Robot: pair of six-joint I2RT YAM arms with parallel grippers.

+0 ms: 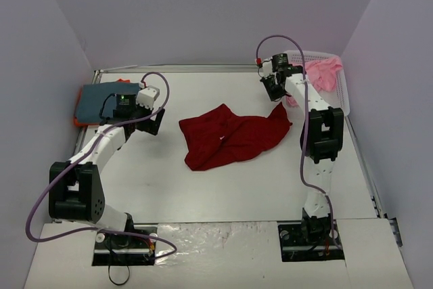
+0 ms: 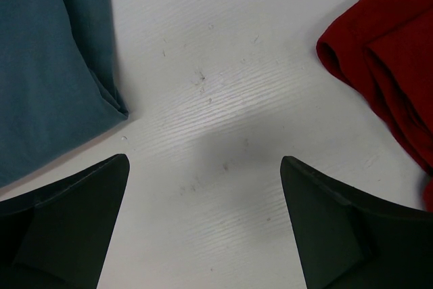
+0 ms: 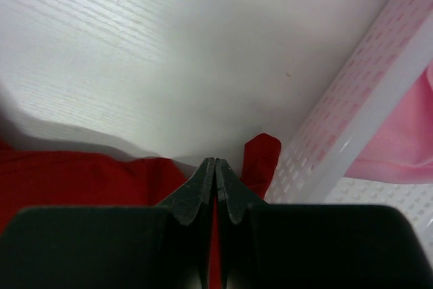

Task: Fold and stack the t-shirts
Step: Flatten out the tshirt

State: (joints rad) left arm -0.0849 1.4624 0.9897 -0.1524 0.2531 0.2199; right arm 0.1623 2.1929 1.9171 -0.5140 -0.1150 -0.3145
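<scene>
Right gripper (image 3: 215,167): black tapered fingers pressed tip to tip, holding no part of the dark red t-shirt (image 1: 230,137). In the right wrist view a sliver of red cloth shows behind the closed tips, and a small red corner pokes up just to their right, close beside the wall of the white lattice basket (image 3: 352,126). Overhead, the far-right corner of the red shirt lies on the table beside the fingertips.

Dark red t-shirt: soft knit with a fine ribbed weave, crumpled, spread unevenly with rolled edges and diagonal creases. It lies just left of the basket and reaches toward the middle of the table (image 1: 203,194).

Basket: rigid white plastic, walls pierced with rows of small slots, a smooth solid rim. A light pink t-shirt (image 1: 323,72) is bunched inside it, showing through the near-left wall.

Left gripper (image 2: 203,187): jaws spread wide, holding nothing. Matte black wedge-shaped fingers (image 2: 67,228) hang over bare tabletop, far left of the basket.

Teal-blue t-shirt (image 1: 105,98): folded flat, rectangular, with crisp layered edges, at the table's far-left corner, farthest from the basket. It sits on a thin orange layer (image 1: 80,121) visible at its near-left edge.

Table surface: white, matte, faint parallel grain lines, a few dark specks.
</scene>
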